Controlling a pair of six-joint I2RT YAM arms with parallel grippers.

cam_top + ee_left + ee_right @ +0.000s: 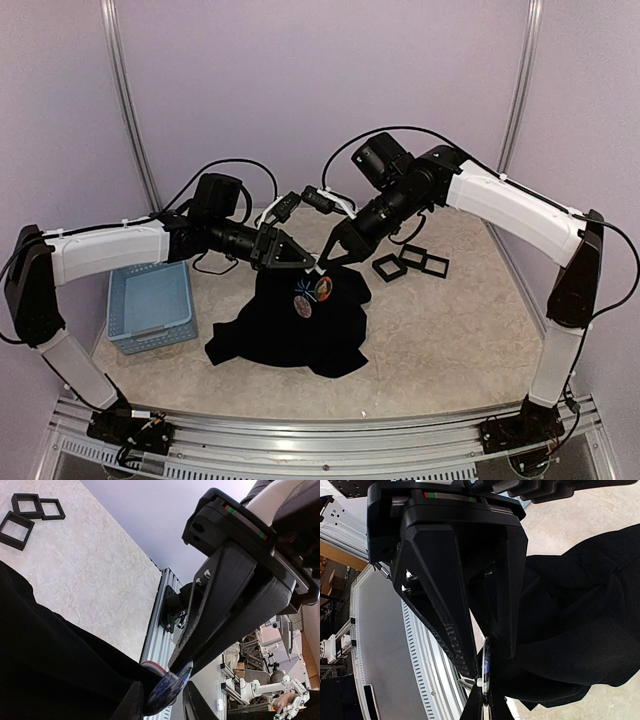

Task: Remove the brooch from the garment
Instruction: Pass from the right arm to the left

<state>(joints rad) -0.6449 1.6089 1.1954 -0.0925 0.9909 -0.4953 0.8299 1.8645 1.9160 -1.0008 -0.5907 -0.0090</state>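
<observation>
One brooch point(167, 690), half hidden, between narrow left gripper point(162, 686) and tight-closed right gripper point(485, 695); holds unclear.

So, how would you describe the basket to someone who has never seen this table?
Look at the table from above and find the black garment at its middle. Left of it, under the left arm, sits the basket: the only light-blue thing, rectangular, open, with slotted walls.

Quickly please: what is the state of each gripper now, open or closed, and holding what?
Left gripper: open, jaws either side of the brooch, not clearly gripping it.
Right gripper: shut on the brooch.
</observation>
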